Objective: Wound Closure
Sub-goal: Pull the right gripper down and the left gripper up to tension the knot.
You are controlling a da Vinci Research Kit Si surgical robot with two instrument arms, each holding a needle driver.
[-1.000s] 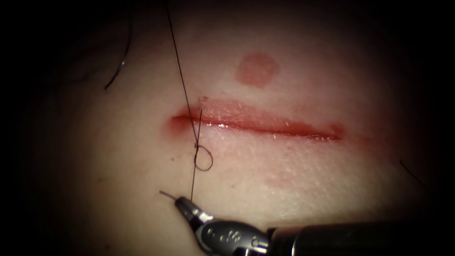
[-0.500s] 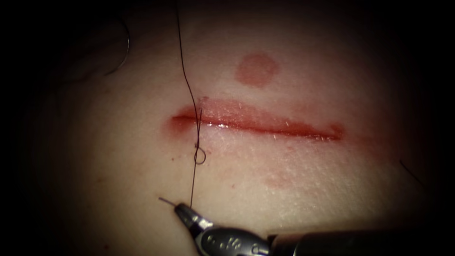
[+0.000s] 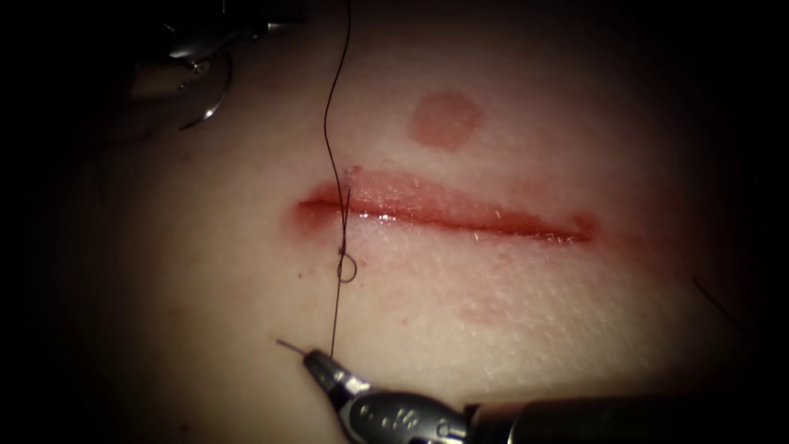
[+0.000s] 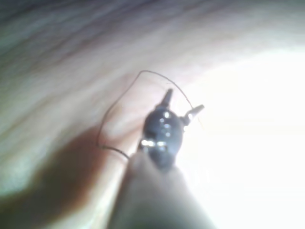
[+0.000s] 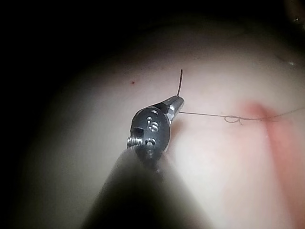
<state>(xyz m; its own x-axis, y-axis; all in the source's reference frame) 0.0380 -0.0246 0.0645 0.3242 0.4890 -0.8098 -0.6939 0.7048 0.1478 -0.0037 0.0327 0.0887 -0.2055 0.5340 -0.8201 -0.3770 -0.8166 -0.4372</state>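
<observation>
Below the cut (image 3: 444, 210), your right tool (image 3: 316, 362) has its jaws clamped on the thread (image 3: 335, 308), a short free end sticking out past the tip. From that grip the thread runs straight up to a small loop (image 3: 347, 268) just under the cut's left end, crosses the cut and climbs out of view: its long axis stands across the cut. Far up and left, well apart, your left tool (image 3: 197, 45) has its jaws spread in the left wrist view, with the curved needle (image 3: 215, 103) just beside them, outside the tissue (image 3: 534, 312). The right tool is nearer the loop.
</observation>
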